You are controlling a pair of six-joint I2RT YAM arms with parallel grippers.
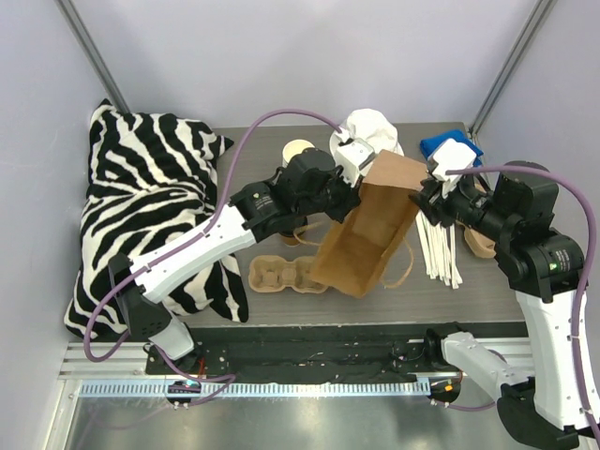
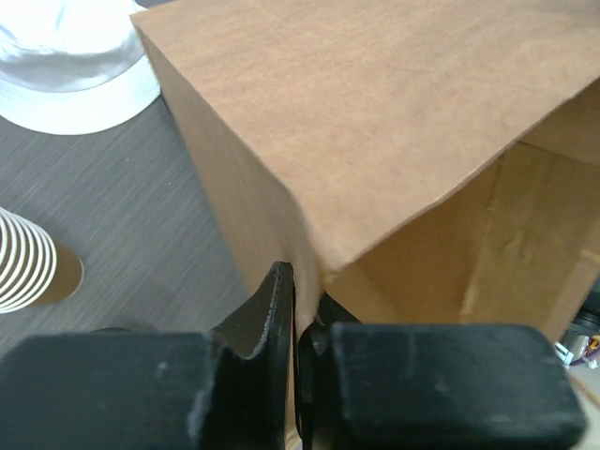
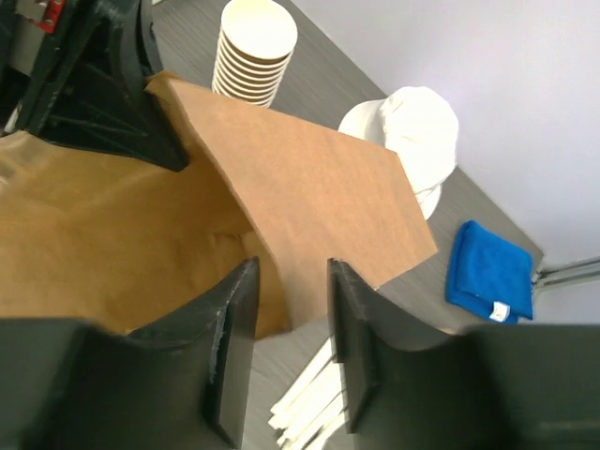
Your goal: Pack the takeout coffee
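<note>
The left gripper (image 2: 300, 305) is pinched on the rim of the paper bag (image 2: 375, 141), which stands tilted mid-table. The right gripper (image 3: 292, 277) straddles the opposite flap, jaws apart. On one thin pinch the paper may tear or slip, slumping the bag. The takeout coffee shows only partly, under the left arm. A cup carrier (image 1: 286, 275) lies just beside the bag, and a cup stack (image 1: 298, 150) stands near the far edge.

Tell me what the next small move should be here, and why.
Probably move the right gripper further onto the paper bag's flap and close it. The left gripper is pinched shut on the bag's edge, so the bag is held, while the right jaws stand open on either side of the upper flap, gripping nothing. Closing them would give the bag a second hold for the packing.
</note>
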